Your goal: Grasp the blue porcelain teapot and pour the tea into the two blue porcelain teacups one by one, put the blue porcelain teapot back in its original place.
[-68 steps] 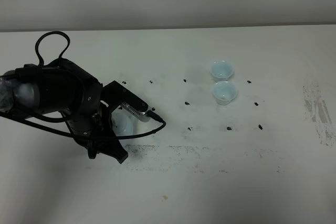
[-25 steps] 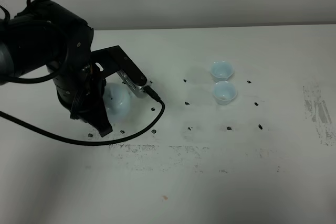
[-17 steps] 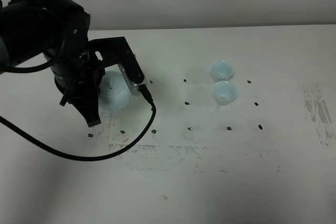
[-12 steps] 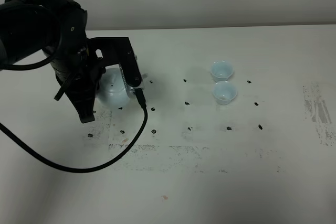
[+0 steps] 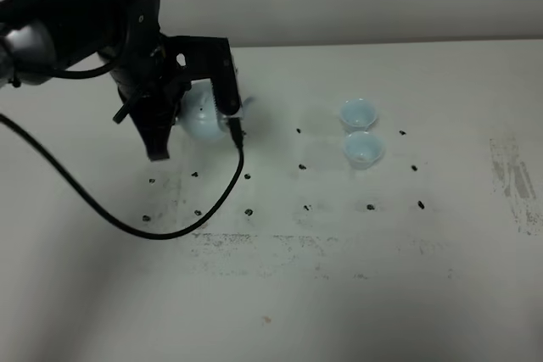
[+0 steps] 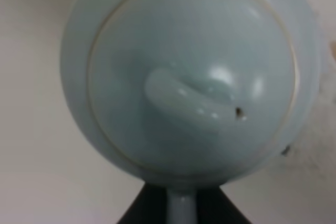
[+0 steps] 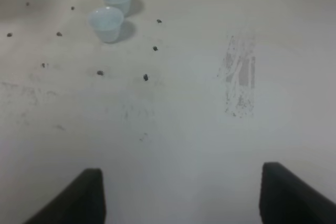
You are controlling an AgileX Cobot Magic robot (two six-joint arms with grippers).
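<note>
Pale-blue glaze fills the left wrist view: we see the teapot from above, lid and knob facing the camera, so we judge it roughly upright. The left gripper is pinched tight on its loop handle, the dark fingers pressed in from both sides. In the high view the teapot sits at the far left of the table, under the black arm, and it appears to be held well clear of the surface.

So the grasp looks done. Neither pour has begun: the teapot is well apart from the cups, which stand right of centre, the far cup and the near cup just beside each other. Whether they hold any tea we cannot tell. Left to do: carry the teapot right, tip into each cup in turn, then set it back.

Between teapot and cups we see only black specks. A cable loops from the arm over the near left. A scuffed patch marks the far right. With the cups so close, a pour into one could splash or nudge the other. The right gripper is spread wide and empty.
</note>
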